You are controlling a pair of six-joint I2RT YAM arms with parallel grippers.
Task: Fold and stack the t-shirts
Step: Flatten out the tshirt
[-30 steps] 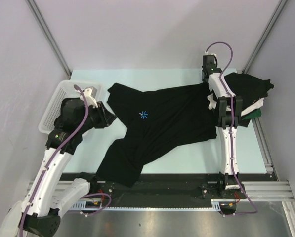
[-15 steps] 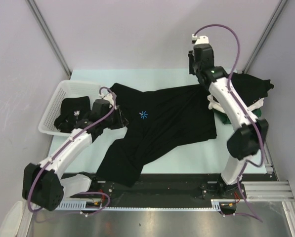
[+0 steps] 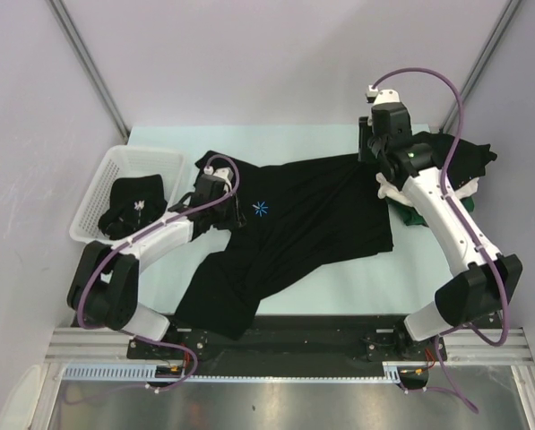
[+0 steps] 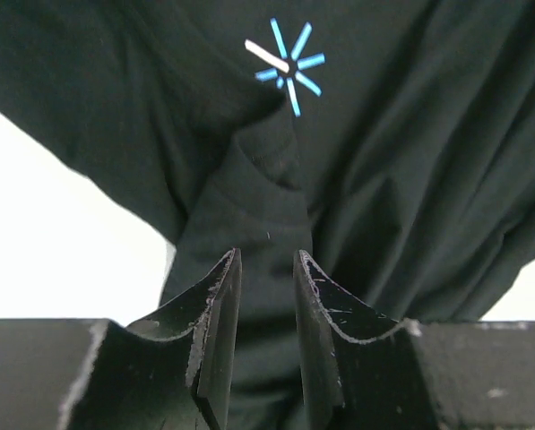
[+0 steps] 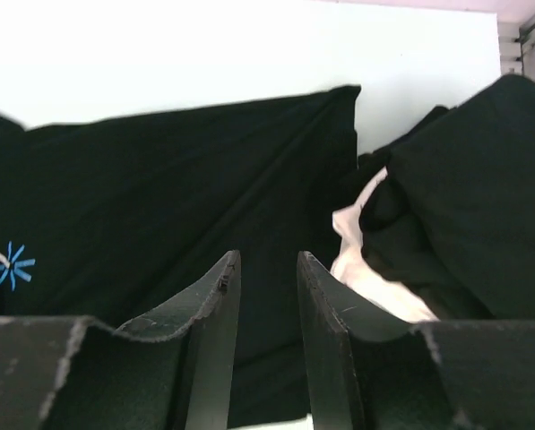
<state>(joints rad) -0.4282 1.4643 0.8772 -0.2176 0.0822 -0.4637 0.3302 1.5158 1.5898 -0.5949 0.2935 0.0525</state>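
Both arms have swung since the earlier frames. The left arm has left the basket and reached out over the cloth, and the right arm has stretched out along the 3 o'clock side. The spread shirt has not shifted.

The black t-shirt (image 3: 312, 215) lies open on the pale tabletop (image 3: 357, 278), running from its nearest end at 7 o'clock, by the near edge, up to 1 o'clock. Its blue starburst (image 3: 262, 210) sits left of the middle.

The left gripper (image 3: 237, 213) is over the shirt, just to the 9 o'clock side of that mark. In the left wrist view the left gripper (image 4: 265, 260) is released, its jaws a narrow gap apart. A raised fold of black cloth runs from them towards the starburst (image 4: 287, 64). I cannot tell whether the tips touch the cloth.

At 9 o'clock stands the white mesh basket (image 3: 115, 166), with a dark garment (image 3: 133, 202) bunched inside.

Farther off, at 1 o'clock, the right gripper (image 3: 366, 150) is held high above the table. The right wrist view shows the right gripper (image 5: 265, 260) released too, slightly parted, with nothing between the jaws and black cloth beyond them.

Just beside the shirt, at 2 o'clock, is the stack (image 3: 451, 161): black cloth on top, a white shirt (image 5: 366, 260) showing beneath, and a green edge (image 3: 419, 215) at the near side.
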